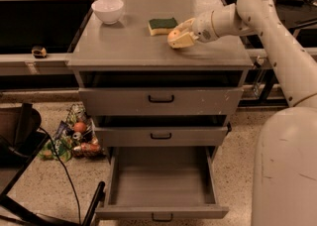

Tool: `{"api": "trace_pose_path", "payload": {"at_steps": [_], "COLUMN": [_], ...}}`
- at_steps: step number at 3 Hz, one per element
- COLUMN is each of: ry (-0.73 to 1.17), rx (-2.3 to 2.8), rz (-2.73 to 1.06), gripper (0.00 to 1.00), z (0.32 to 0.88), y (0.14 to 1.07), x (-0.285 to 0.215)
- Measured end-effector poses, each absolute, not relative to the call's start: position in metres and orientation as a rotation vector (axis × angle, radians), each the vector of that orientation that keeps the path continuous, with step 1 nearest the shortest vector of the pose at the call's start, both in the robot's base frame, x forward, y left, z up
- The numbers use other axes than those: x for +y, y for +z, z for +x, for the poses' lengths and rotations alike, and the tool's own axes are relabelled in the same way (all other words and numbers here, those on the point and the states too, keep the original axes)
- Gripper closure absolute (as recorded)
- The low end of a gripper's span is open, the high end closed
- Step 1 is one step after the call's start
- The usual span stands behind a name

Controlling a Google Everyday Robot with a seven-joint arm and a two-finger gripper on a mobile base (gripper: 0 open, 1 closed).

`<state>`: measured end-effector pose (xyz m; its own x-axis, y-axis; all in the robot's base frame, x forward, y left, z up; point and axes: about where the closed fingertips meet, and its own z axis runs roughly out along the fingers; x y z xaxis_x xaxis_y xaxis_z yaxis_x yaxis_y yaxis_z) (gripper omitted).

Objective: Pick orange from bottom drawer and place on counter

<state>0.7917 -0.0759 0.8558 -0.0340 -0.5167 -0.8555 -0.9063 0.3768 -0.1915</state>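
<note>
The orange point(174, 35) sits between the fingers of my gripper point(178, 34), low over the right middle of the counter point(124, 46). The gripper is opening around it; whether the fruit touches the top I cannot tell. My white arm point(257, 17) reaches in from the right. The bottom drawer point(161, 180) is pulled wide open below, and its grey floor is bare.
A yellow-green sponge point(162, 25) lies just left of the gripper. A white bowl point(108, 10) stands at the counter's back left. A heap of colourful groceries point(74, 138) lies on the floor left of the cabinet. A black cable and chair base point(29, 170) are at lower left.
</note>
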Motion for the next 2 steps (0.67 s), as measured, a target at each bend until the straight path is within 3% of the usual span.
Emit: {"api": "trace_pose_path", "payload": {"at_steps": [2], "ry": [0.522], "rx": [1.725], "rz": [-1.301], "gripper": [0.35], "z": [0.7922], "y": [0.8538], "x": [-0.0794]}}
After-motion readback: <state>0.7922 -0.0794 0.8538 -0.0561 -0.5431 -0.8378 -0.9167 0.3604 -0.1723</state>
